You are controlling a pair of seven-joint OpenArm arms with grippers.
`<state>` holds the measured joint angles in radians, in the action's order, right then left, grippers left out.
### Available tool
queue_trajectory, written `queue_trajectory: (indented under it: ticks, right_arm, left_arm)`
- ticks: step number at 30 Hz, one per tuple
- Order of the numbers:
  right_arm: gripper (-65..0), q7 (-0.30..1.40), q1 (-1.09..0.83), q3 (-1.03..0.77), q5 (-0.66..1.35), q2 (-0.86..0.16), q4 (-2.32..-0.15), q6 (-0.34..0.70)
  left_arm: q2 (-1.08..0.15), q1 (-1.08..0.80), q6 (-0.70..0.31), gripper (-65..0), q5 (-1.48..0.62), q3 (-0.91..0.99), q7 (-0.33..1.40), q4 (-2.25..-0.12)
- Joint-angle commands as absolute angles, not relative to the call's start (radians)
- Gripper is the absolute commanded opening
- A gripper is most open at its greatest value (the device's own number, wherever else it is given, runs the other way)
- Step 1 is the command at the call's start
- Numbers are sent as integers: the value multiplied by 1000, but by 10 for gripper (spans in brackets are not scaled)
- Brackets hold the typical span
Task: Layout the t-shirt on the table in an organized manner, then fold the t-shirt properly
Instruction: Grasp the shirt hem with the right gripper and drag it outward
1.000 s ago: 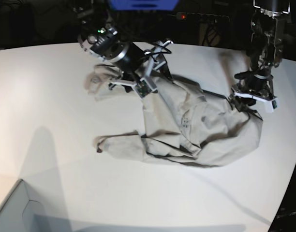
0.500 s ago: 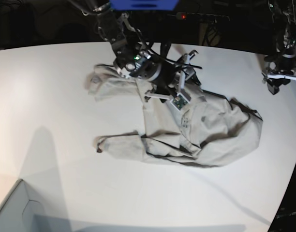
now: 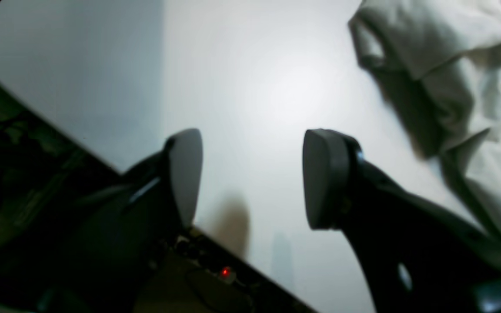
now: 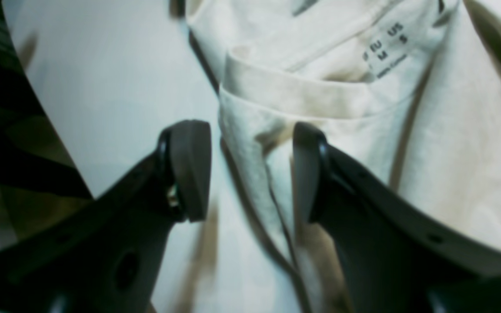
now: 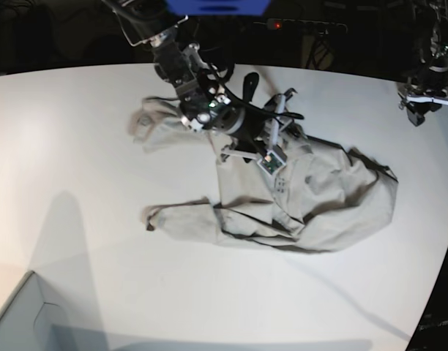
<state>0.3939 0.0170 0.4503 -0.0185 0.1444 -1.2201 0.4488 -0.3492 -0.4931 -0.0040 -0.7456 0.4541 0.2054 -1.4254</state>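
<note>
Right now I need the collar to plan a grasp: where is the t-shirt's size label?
In the right wrist view the size label sits top right, inside the t-shirt neck, just beyond the open right gripper.

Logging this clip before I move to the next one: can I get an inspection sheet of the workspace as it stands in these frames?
Surface: white table, mostly bare, curved far edge.
Job's things: t-shirt lying crumpled and creased, not yet laid out flat; size label showing at the neck.
Clutter: pale box corner at the near edge.
Grippers: right gripper jaws open, poised at the shirt's neckline, holding nothing; left gripper jaws open, over bare table beside the shirt, empty.
Cables: a power strip with a red light behind the table.
Surroundings: dark, nothing else made out.
</note>
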Motion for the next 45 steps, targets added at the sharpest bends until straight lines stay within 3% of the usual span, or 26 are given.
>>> queue_trajectory:
  ticks: [1, 7, 9, 11, 15, 22, 31, 39, 45]
  right_arm:
    - [-348, 363, 28, 453, -4, 157, -1222, 455]
    - [-351, 326, 30, 455, -4, 157, -1168, 455]
    - [-378, 325, 31, 455, -4, 157, -1165, 455]
    - [-447, 325, 38, 455, -4, 157, -1165, 455]
    - [-650, 328, 56, 452, -4, 157, -1165, 455]
    - [-650, 332, 50, 447, -4, 157, -1211, 455]
    - [-650, 332, -154, 438, -2, 79, -1695, 455]
    - [-650, 332, -242, 214, -1, 71, -1982, 458]
    - [-650, 332, -202, -59, -1, 70, -1998, 460]
  left_arm:
    - [-364, -503, -7, -292, -748, 470, 186, -1440]
    - [-361, -503, -7, -292, -748, 504, 188, -1440]
    - [-363, -503, -7, -292, -748, 504, 188, -1440]
    - [-363, -503, -7, -292, -748, 504, 188, -1440]
    - [-363, -503, -7, -292, -748, 504, 188, -1440]
    - [-363, -496, -7, -292, -748, 504, 186, -1440]
    - [-363, -484, -7, -290, -748, 504, 183, -1440]
    - [-337, -427, -7, -289, -748, 503, 188, -1440]
    - [-335, -397, -7, -289, -748, 496, 189, -1440]
